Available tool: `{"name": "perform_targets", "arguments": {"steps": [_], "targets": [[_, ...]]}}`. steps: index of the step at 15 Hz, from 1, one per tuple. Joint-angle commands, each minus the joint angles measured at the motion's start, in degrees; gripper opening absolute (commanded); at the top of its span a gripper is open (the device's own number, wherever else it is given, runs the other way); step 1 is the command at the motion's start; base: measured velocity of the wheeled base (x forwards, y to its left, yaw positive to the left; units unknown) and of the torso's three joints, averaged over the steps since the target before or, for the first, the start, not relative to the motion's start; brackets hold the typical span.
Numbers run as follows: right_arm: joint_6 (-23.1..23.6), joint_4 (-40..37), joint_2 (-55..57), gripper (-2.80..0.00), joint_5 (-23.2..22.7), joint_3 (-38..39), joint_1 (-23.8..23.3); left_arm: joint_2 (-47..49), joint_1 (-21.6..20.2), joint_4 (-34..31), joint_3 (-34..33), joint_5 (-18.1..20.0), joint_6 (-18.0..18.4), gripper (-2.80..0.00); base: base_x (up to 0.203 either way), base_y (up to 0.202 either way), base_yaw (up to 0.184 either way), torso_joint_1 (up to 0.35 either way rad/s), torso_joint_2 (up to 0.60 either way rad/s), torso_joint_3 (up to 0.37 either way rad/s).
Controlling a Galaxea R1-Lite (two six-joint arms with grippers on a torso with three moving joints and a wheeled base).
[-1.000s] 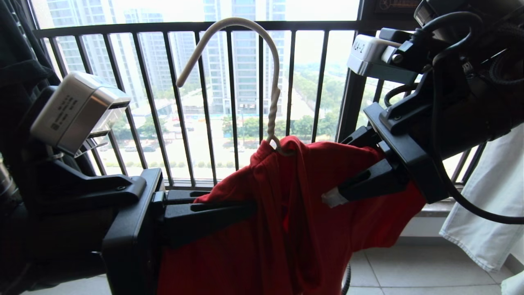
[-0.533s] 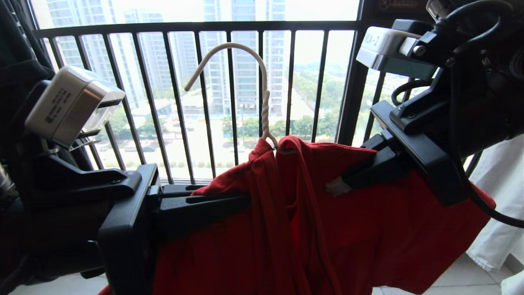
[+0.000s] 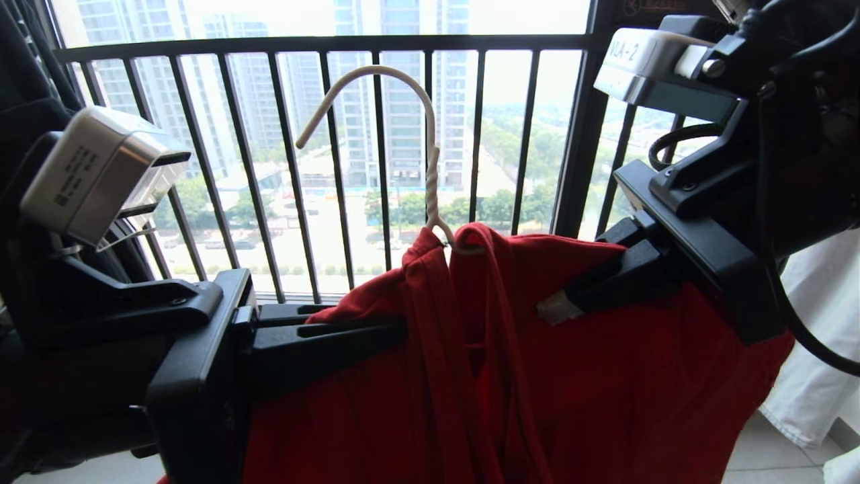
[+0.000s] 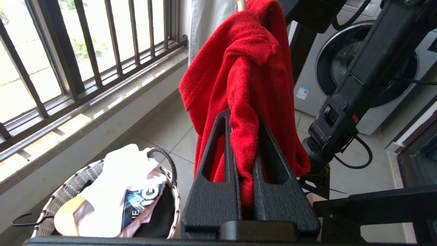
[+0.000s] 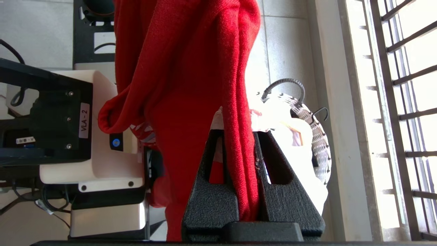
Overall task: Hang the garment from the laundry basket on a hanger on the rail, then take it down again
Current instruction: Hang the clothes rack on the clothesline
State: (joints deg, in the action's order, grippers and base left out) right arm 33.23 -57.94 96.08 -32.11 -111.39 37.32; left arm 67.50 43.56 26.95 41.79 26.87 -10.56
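gripping the garment (image 3: 605, 376) from both sides, left gripper (image 4: 245, 136) and right gripper (image 5: 239, 143) are clamped on cloth; hanger (image 3: 430, 168) hook stands free before the window railing (image 3: 322, 44).

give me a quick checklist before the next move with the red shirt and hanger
1. Left end effector shut on the red shirt: ok, cloth pinched between its fingers.
2. Right end effector shut on the shirt: ok, a fold is clamped.
3. Hanger inside the shirt: ok, its neck comes out of the collar; the shoulders are hidden.
4. Hanger hook on the rail: not ok, the hook stands free in front of the window railing; no rail in view.
5. Shirt spread evenly on the hanger: cannot tell, cloth bunches at the collar.
6. Laundry basket clear of the shirt: ok, it sits on the floor below.
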Motion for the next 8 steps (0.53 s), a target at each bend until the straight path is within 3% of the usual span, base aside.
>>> {"name": "perform_targets", "arguments": {"steps": [1,3,4,8], "targets": [[0.2,-0.3,-0.6,-2.80,-0.1,0.3,0.1,-0.1,-0.1,0.3,0.0,0.1,-0.1,-2.80,0.000,0.000,0.000,0.000,0.00,0.000],[0.2,-0.3,-0.7,-2.80,-0.1,0.3,0.1,-0.1,-0.6,0.2,-0.6,0.1,3.3,-2.80,0.000,0.000,0.000,0.000,0.00,0.000],[0.2,-0.3,-0.9,-2.80,0.0,0.4,0.2,-0.1,-1.1,0.2,-1.5,0.1,6.3,0.00,0.000,0.000,0.000,0.000,0.00,0.000],[0.2,-0.2,-1.2,-2.80,0.0,0.1,0.2,-0.9,-1.3,0.4,-0.9,0.2,5.7,0.00,0.000,0.000,0.000,0.000,0.00,0.000]]}}
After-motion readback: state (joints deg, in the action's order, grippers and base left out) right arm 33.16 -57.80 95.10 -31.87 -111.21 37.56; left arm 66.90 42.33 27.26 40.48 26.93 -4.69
